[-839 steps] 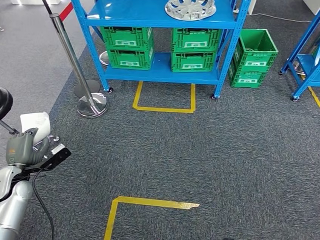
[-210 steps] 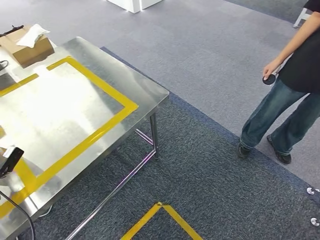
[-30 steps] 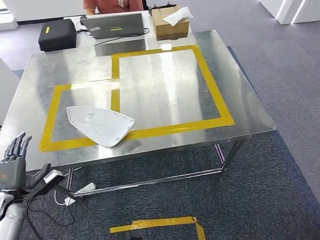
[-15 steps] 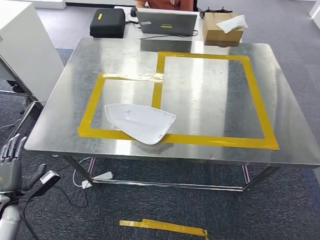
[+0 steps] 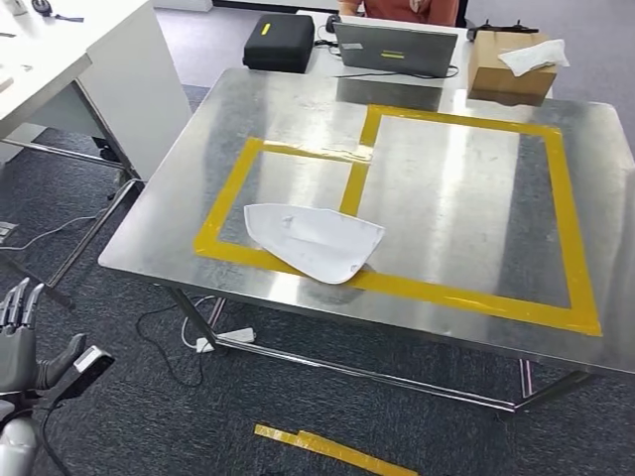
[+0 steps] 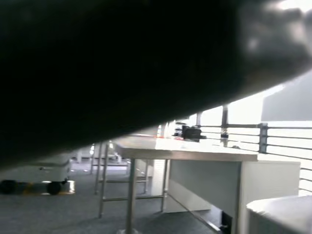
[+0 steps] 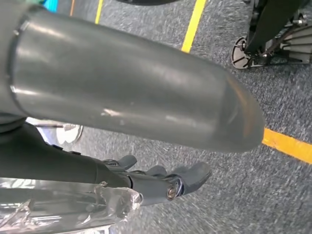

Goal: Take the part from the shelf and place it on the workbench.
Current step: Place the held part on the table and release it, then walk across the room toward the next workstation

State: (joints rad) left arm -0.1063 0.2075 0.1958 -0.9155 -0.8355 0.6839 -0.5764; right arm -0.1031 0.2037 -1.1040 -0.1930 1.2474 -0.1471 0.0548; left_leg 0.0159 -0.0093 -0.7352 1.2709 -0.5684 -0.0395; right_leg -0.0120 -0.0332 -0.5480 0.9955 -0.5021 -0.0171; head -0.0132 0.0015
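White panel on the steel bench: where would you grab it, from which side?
Likely the white panel's near curved edge, approached from the workbench's front. It lies flat and thin, so a top grab has little to close on; that edge overlaps the yellow tape nearest the front.

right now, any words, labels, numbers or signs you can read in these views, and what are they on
None can be read.
Black case: a yellow mark on its lid, too small to read.
Laptop: a yellowish strip on its lid, too blurred to read.
White part: faint grey smudges, no lettering that I can make out.
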